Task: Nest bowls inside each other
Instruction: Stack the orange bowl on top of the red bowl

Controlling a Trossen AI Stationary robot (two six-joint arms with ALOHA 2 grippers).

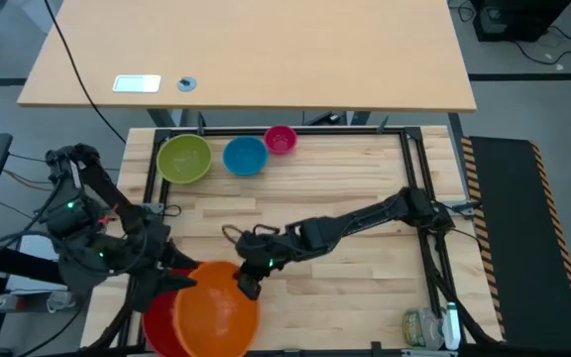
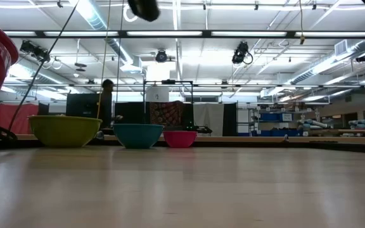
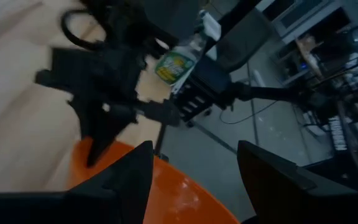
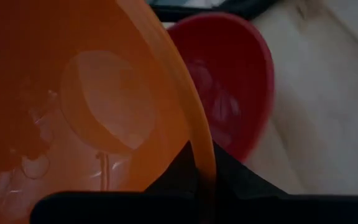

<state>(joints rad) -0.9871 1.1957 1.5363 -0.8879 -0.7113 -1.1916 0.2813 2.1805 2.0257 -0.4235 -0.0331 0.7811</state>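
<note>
The orange bowl (image 1: 216, 309) hangs at the near left of the table, with my right gripper (image 1: 249, 286) shut on its rim. It covers the right part of the red bowl (image 1: 159, 323), which also shows behind it in the right wrist view (image 4: 232, 81); whether the two touch I cannot tell. My left gripper (image 1: 179, 281) stands open just left of the orange bowl, over the red one, with nothing between its fingers (image 3: 135, 177). The lime green bowl (image 1: 184, 159), blue bowl (image 1: 245, 156) and pink bowl (image 1: 281, 139) stand in a row on their bases at the far edge. My right gripper pinches the orange bowl's rim (image 4: 199, 134) between its two fingers, one inside the bowl and one outside. The fingers come slanting down from the table's right side. The bowl is tilted, its inside turned toward the gripper.
A clear bottle with a green label (image 1: 421, 327) lies at the near right corner. A black frame (image 1: 414, 159) runs round the table's edges. Bare wood lies between the far row of bowls and the near left corner.
</note>
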